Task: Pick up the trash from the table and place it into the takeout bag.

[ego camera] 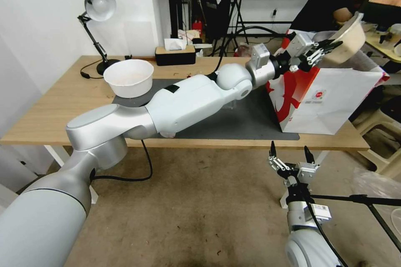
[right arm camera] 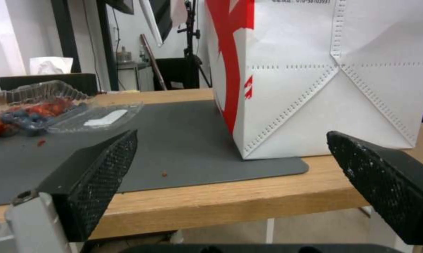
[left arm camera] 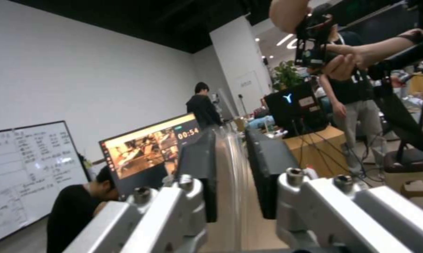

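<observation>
My left arm reaches across the table (ego camera: 54, 104) to the takeout bag (ego camera: 330, 100), white with red graphics, standing at the right end of the dark mat (ego camera: 242, 121). My left gripper (ego camera: 321, 52) is shut on the rim of a pale plastic bowl (ego camera: 348, 41), held tilted above the bag's open top. In the left wrist view the fingers (left arm camera: 200, 175) pinch that thin rim (left arm camera: 230, 168). A second white bowl (ego camera: 128, 77) stands on the mat's far left. My right gripper (ego camera: 290, 152) is held open just in front of the table's front edge, facing the bag (right arm camera: 324, 88).
A clear clamshell (right arm camera: 38, 105) with berry scraps lies open on the mat (right arm camera: 174, 140). A desk lamp (ego camera: 98, 6) and tissue box (ego camera: 175, 52) stand at the back edge. A black tripod leg (ego camera: 355, 198) crosses near my right arm.
</observation>
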